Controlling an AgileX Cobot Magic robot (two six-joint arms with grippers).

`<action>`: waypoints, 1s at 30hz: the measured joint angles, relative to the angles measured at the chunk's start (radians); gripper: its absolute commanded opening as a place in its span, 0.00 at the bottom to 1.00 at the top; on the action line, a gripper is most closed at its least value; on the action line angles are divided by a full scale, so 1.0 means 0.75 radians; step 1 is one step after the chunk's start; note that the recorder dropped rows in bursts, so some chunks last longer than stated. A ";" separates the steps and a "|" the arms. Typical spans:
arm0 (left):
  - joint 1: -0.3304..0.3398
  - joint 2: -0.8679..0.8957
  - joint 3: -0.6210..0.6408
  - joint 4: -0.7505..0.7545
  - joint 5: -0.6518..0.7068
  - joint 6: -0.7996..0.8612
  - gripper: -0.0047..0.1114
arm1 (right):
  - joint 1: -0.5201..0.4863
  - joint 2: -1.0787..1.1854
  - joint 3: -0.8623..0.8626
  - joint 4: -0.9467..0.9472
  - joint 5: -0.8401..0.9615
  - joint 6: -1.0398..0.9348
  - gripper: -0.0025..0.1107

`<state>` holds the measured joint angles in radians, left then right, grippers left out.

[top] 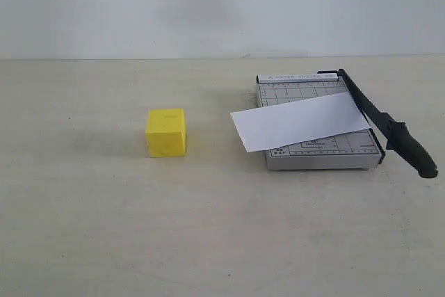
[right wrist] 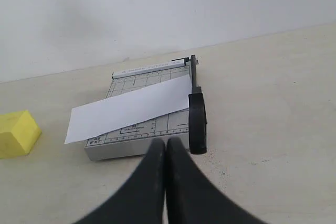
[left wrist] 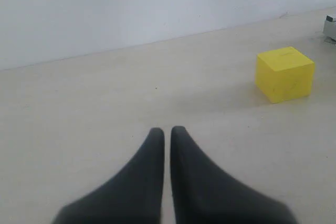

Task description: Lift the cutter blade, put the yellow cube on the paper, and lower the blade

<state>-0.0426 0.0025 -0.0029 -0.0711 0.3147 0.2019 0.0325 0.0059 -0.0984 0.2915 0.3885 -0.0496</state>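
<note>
The yellow cube (top: 166, 132) sits on the table left of the grey cutter base (top: 316, 151). A white paper (top: 300, 120) lies slantwise across the base and overhangs its left side. The cutter blade (top: 387, 126) is down along the base's right edge, its thick black handle sticking out past the front. Neither arm shows in the exterior view. My left gripper (left wrist: 167, 129) is shut and empty, well above the table, with the yellow cube (left wrist: 284, 73) well ahead of it. My right gripper (right wrist: 166, 141) is shut and empty, well back from the base (right wrist: 137, 137) and the blade handle (right wrist: 197, 123).
A pale wall (top: 222, 5) stands behind the beige table (top: 208, 241). A corner of the cutter base (left wrist: 331, 27) shows at the edge of the left wrist view. The yellow cube (right wrist: 17, 132) shows at the edge of the right wrist view.
</note>
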 measured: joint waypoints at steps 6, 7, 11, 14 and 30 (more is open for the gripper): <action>0.000 0.000 0.000 0.000 0.000 0.000 0.08 | 0.000 0.000 0.000 0.000 0.000 -0.002 0.02; 0.000 0.000 0.000 0.000 0.000 0.000 0.08 | 0.000 0.000 0.000 0.000 0.000 -0.002 0.02; 0.000 0.000 0.000 0.000 0.000 0.000 0.08 | 0.000 0.000 0.000 -0.090 -0.033 -0.071 0.02; 0.000 0.000 0.000 0.000 0.000 0.000 0.08 | 0.000 0.000 0.000 -0.093 -0.286 -0.108 0.02; 0.000 0.000 0.000 0.000 0.000 0.000 0.08 | 0.000 0.000 -0.012 0.262 -0.577 0.242 0.02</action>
<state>-0.0426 0.0025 -0.0029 -0.0711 0.3147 0.2019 0.0325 0.0059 -0.1071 0.4879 -0.0446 0.1319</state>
